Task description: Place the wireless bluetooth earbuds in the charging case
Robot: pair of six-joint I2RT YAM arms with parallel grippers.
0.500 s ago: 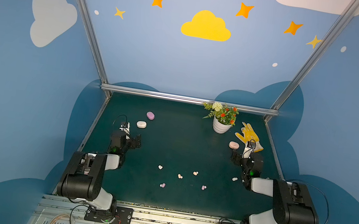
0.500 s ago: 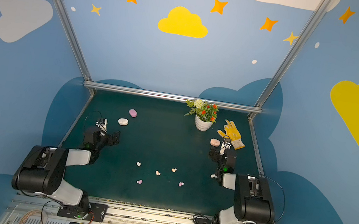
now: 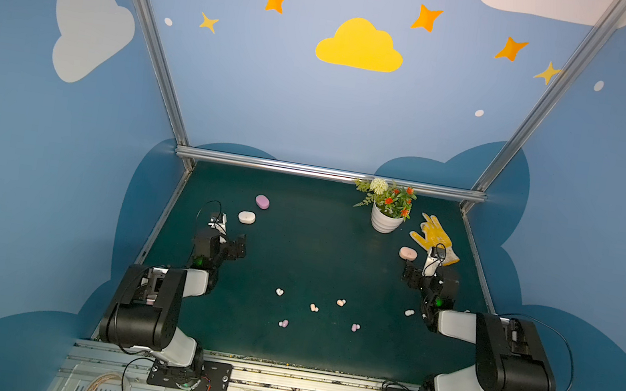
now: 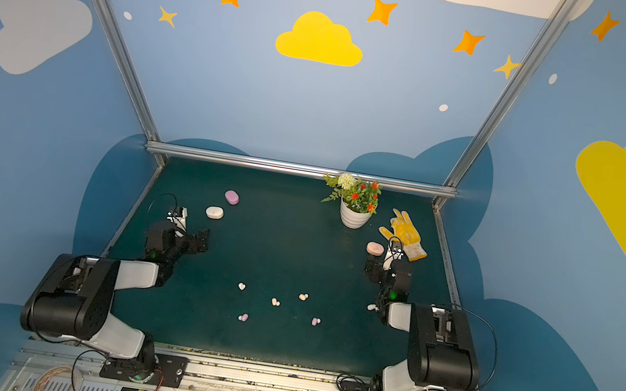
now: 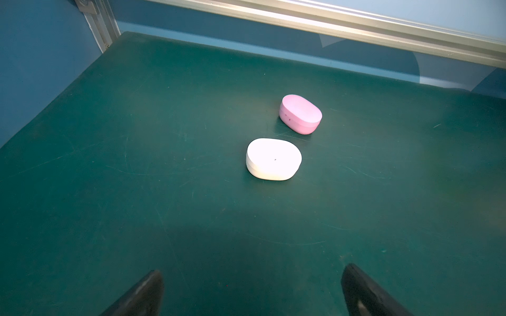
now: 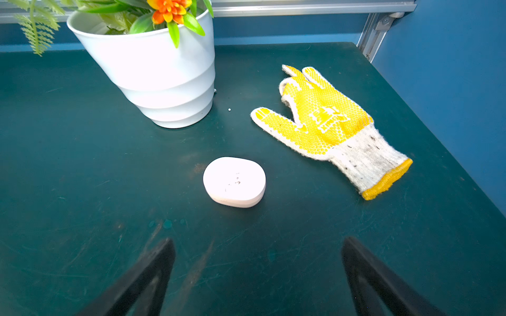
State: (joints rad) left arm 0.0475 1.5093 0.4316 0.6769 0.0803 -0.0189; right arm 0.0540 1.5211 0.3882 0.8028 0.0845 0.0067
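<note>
**A:** Where does the job stand?

**B:** Nothing is in yet, by my reading. The six tiny glossy bean-shaped plastic earbuds (image 3: 314,307) lie loose on the near middle of the dark green table mat (image 3: 315,255), between the two arms. One white bud sits just beside the right arm.

**A:** And the tools?

**B:** The left gripper (image 5: 253,270) and the right gripper (image 6: 258,242) both stand wide and empty, touching nothing. The left faces the white pebble-shaped plastic case (image 5: 273,160) and the lilac-pink pebble-shaped plastic case (image 5: 300,114) at the far left. The right faces the peach-pink pebble-shaped plastic case (image 6: 234,182) at the far right.

**A:** How to do this step well?

**B:** All three lids look shut, so I'd judge that opening a case comes first. Steady the base low with one gripper and catch the lid at its seam with the other, because a smooth shell may skid on the mat. Match bud colour to case. The right arm should stay clear of the white stepped plastic flowerpot (image 6: 164,76) and the yellow-dotted knit work glove (image 6: 323,117) nearby.

**A:** What do the views add?

**B:** Only the top views show the earbuds. Neither wrist view holds one. The wrist views show the lid seams, which are too small to see from above. The right wrist view bleaches the peach-pink case nearly white, while both top views keep its colour.
</note>
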